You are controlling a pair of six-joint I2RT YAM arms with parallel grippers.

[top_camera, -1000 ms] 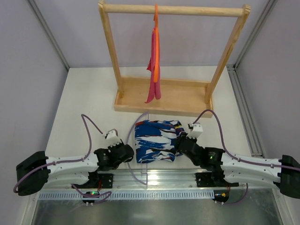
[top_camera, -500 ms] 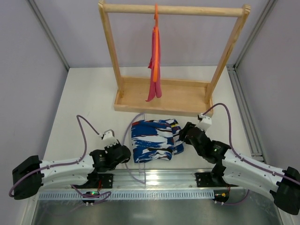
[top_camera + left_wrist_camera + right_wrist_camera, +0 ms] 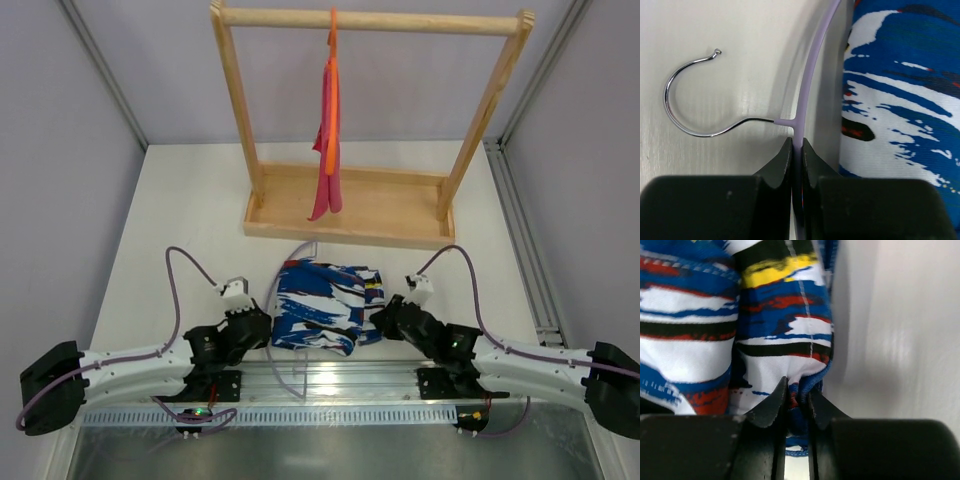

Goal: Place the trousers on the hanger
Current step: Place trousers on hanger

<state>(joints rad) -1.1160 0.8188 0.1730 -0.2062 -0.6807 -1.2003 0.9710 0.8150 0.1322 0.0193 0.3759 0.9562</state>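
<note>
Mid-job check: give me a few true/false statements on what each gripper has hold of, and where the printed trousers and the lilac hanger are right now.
1. The left gripper is shut on the thin pale lilac hanger, close to its silver metal hook. True.
2. The right gripper is open and clear of the blue, white, red and black printed trousers. False: its jaws pinch an edge fold of the trousers.
3. The trousers hang on the wooden rack. False: they lie bunched on the white table in front of it.
4. An orange hanger with pink cloth hangs from the rack's top rail. True.
</note>
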